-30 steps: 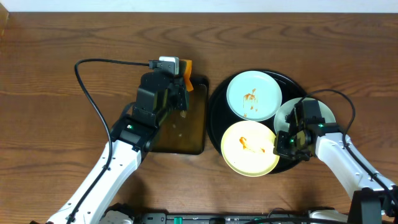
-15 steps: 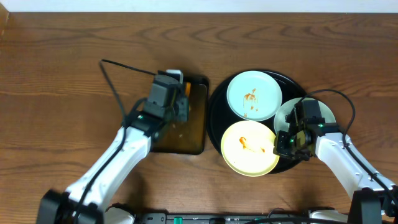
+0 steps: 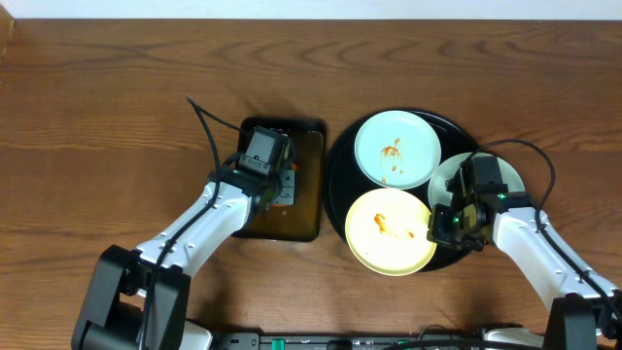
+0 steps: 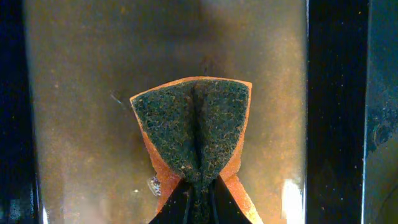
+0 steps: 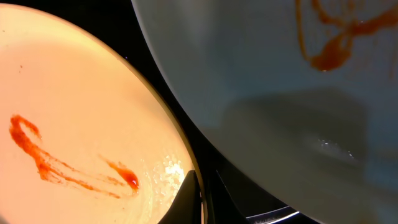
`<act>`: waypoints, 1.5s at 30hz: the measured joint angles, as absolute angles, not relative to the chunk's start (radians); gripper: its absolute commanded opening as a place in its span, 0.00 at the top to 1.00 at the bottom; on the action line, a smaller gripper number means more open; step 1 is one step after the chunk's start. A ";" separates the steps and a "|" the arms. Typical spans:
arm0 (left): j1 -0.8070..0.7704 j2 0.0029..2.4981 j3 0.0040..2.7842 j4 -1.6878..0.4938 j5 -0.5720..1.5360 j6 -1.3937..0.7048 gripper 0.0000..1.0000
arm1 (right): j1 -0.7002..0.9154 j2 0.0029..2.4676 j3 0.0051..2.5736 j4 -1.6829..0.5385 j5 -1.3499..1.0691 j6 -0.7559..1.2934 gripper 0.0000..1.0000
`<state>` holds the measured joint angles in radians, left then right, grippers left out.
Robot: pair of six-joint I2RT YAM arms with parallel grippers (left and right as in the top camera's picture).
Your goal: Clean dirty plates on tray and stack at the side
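Wood-grain table (image 3: 97, 97), warm brown, matte.

Left side: a rectangular tray (image 3: 303, 219) with rounded corners and dark glossy walls. Its floor is covered by a murky brown film flecked with specks. The left gripper (image 4: 199, 205) is clamped on a sponge (image 4: 193, 124), its fingers pinching the lower edge so the pad folds into a fan. The sponge has an orange foam body and a coarse dark green-black scouring face with a crease down the middle. It hangs over the tray floor, and whether it touches the liquid cannot be told. There is a small bubble beside its lower left corner.

Right side: a round black tray (image 3: 335, 185), glossy with a raised rim, carries all three plates.
- The mint plate (image 3: 408, 136) sits at the far side, smooth and shallow, with an orange-brown squiggle near the centre.
- The cream-yellow plate (image 3: 389, 248) sits at the near side with a thin red-orange smear, its rim overlapping the mint plate's edge.
- A second mint plate (image 3: 442, 183) sits at the right edge, mostly hidden under the right arm.

The right gripper (image 5: 194, 199) has its fingers drawn fully together, with the tips right at the cream-yellow plate's rim. Whether they pinch that rim cannot be told. In the wrist view a pale mint surface with an orange smear fills the upper right.
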<state>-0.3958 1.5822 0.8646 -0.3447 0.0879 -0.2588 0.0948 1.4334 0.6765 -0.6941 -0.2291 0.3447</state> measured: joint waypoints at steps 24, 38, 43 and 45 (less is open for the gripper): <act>-0.656 1.510 0.956 -0.248 0.287 -0.311 0.93 | 0.095 1.433 0.677 -0.694 -0.229 0.345 0.99; -0.898 1.734 0.957 0.109 0.327 -0.826 0.93 | 0.095 1.433 0.677 -0.694 -0.233 0.345 0.99; -0.913 1.806 0.957 0.173 0.363 -0.962 0.93 | 0.095 1.433 0.677 -0.694 -0.233 0.345 0.99; -0.920 1.830 0.957 0.191 0.376 -0.995 0.92 | 0.095 1.433 0.677 -0.694 -0.233 0.345 0.99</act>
<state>-0.9203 1.8301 0.9569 0.1905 0.3756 -0.9955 0.0948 1.4334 0.6765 -0.6945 -0.2329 0.3447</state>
